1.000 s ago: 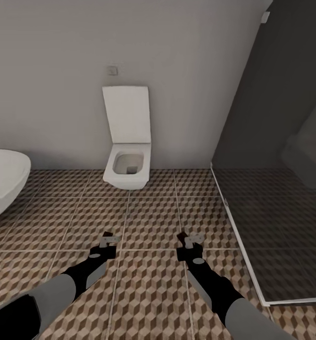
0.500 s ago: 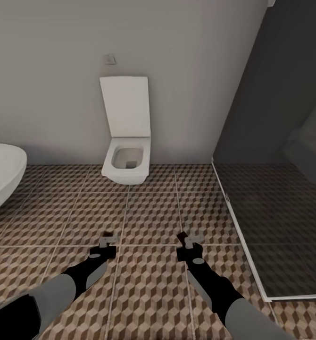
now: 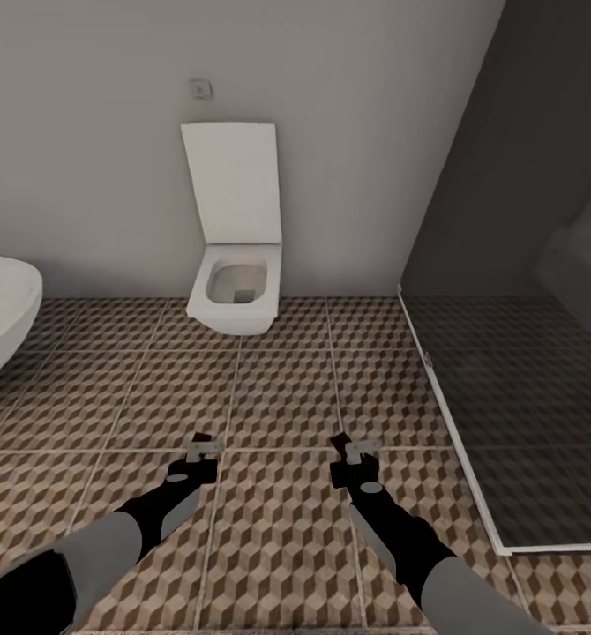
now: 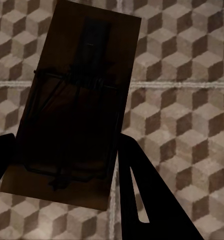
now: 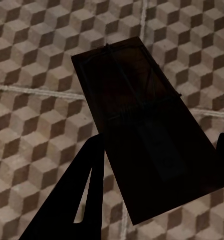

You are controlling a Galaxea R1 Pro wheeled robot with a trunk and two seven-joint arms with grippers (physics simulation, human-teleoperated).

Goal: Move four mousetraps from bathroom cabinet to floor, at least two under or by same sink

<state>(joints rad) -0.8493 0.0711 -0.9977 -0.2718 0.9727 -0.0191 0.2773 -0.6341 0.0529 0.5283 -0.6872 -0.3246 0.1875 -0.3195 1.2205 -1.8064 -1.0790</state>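
I hold one mousetrap (image 4: 74, 107) in left gripper (image 3: 204, 447), another mousetrap (image 5: 142, 130) in right gripper (image 3: 355, 450), above bathroom floor (image 3: 278, 529). Risk: thin boards slipping; sink only partly seen, so I could misplace them near toilet (image 3: 234, 282).

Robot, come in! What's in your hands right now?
Left gripper shut on a mousetrap. Right gripper shut on another mousetrap. Toilet ahead, tiled floor between.
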